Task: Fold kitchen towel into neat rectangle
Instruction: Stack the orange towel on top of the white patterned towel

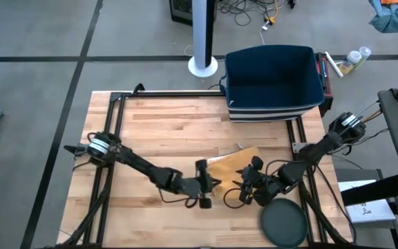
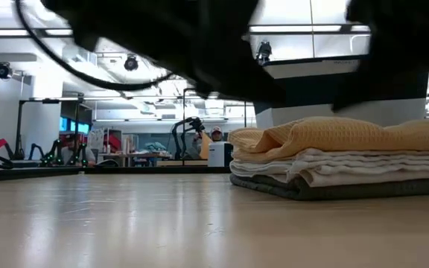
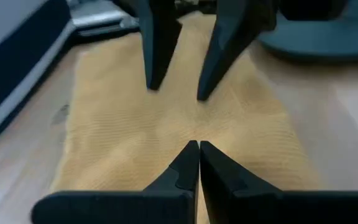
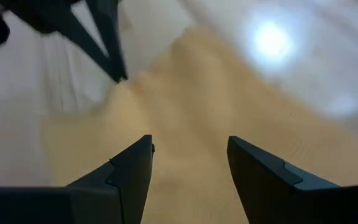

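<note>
- The left claw (image 3: 199, 149) has its fingers pressed together, tips meeting just above the near part of the yellow towel (image 1: 232, 166); no cloth shows between them, so it appears to hold nothing.
- The right claw (image 4: 190, 158) faces it from the other side with fingers spread, hovering over the same towel; nothing is between them.
- The towel lies on the wooden counter (image 1: 157, 131) between the two claws, toward the front and right of centre; in the low view it is already folded and sits on top of a small stack of paler cloths (image 2: 326, 167); a dark round disc (image 1: 282, 223) lies near it, and a blue bin (image 1: 273, 81) stands at the back edge.
- The step looks like the end of folding, or a last tidying of the rectangle; the fold seems largely done.
- A next move would call for squaring any uneven edge without dragging the stack below.
</note>
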Controlling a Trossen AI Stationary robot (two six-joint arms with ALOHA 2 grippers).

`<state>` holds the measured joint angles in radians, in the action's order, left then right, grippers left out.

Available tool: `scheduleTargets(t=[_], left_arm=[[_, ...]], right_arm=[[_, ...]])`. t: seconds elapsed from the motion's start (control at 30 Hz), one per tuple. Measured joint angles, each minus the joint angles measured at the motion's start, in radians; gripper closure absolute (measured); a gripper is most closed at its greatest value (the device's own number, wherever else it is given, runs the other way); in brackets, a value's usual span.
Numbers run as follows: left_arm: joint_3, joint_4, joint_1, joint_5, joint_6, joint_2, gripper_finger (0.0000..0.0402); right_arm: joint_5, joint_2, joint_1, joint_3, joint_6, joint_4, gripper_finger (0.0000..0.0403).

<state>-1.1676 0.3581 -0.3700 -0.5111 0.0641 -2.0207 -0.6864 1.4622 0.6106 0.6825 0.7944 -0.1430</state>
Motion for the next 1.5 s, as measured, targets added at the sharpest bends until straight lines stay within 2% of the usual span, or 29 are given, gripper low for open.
scheduleTargets(t=[0.07, 0.23, 0.47, 0.57, 0.73, 0.83, 0.93, 1.1, 1.2, 1.33, 1.5], left_arm=[[-0.07, -0.089, 0.009, 0.046, 0.005, -0.042, 0.039], [-0.184, -0.361, 0.015, 0.128, 0.037, -0.093, 0.0367], [-0.271, -0.627, 0.0, 0.241, 0.061, -0.04, 0.0326], [-0.277, -0.649, -0.003, 0.242, 0.06, -0.003, 0.0308], [-0.252, -0.531, 0.007, 0.239, 0.072, -0.02, 0.0287], [-0.239, -0.461, 0.017, 0.239, 0.067, -0.038, 0.0281], [-0.24, -0.469, 0.02, 0.241, 0.044, -0.012, 0.0281], [-0.234, -0.429, 0.042, 0.228, -0.025, 0.1, 0.0279], [-0.184, -0.356, 0.094, 0.216, -0.029, 0.114, 0.0278], [-0.079, -0.192, 0.158, 0.242, 0.01, 0.075, 0.0278], [0.053, -0.044, 0.187, 0.272, 0.056, 0.007, 0.0278]], right_arm=[[0.016, 0.035, -0.009, -0.051, 0.012, 0.089, 0.0202], [0.024, 0.116, -0.038, -0.094, 0.051, 0.127, 0.0202], [0.026, 0.186, -0.047, -0.086, 0.057, 0.143, 0.0203], [0.025, 0.186, -0.048, -0.086, 0.058, 0.14, 0.0203], [0.029, 0.171, -0.048, -0.081, 0.033, 0.13, 0.0203], [0.052, 0.115, -0.043, -0.063, -0.013, 0.094, 0.0203], [0.073, -0.018, -0.035, -0.036, -0.026, -0.045, 0.0203], [0.035, -0.267, -0.037, -0.007, 0.093, -0.398, 0.0203], [-0.021, -0.358, -0.035, -0.025, 0.125, -0.442, 0.0203], [-0.031, -0.375, -0.037, -0.071, 0.125, -0.431, 0.0203], [0.03, -0.3, -0.037, -0.139, 0.165, -0.387, 0.0203]])
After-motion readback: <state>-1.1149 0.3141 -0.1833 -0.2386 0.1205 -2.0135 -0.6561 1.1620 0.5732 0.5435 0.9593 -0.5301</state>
